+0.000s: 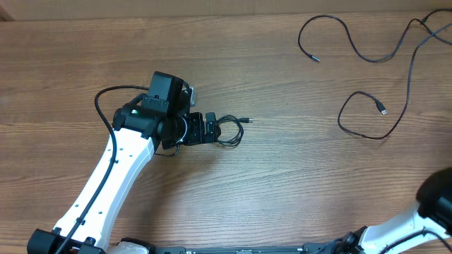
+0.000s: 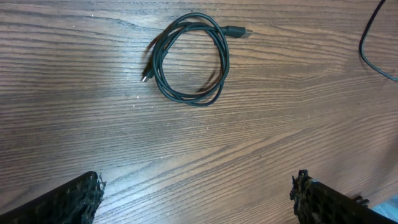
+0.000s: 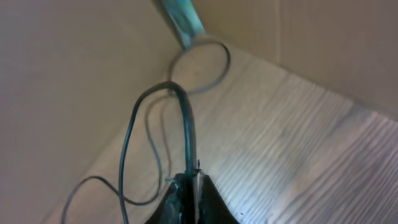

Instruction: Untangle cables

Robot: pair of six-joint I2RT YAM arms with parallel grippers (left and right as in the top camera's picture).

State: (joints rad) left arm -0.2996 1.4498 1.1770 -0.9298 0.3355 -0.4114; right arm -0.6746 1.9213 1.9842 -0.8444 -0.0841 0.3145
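Note:
A small coil of black cable [image 1: 231, 132] with a plug end lies mid-table. In the left wrist view the coil [image 2: 189, 62] lies flat ahead of the fingers. My left gripper [image 1: 210, 129] hovers at the coil's left side; its fingers are wide apart and empty [image 2: 196, 199]. Two loose black cables [image 1: 367, 56] lie at the far right, one with a silver-tipped plug [image 1: 382, 111]. My right gripper [image 3: 191, 190] is shut on a black cable [image 3: 186, 124] that loops away from it past the table edge. This gripper is outside the overhead view.
My right arm's link [image 1: 438, 201] fills the bottom right corner. A loose cable [image 2: 373, 43] crosses the top right of the left wrist view. A teal object [image 3: 179, 18] stands beyond the table edge [image 3: 292, 68].

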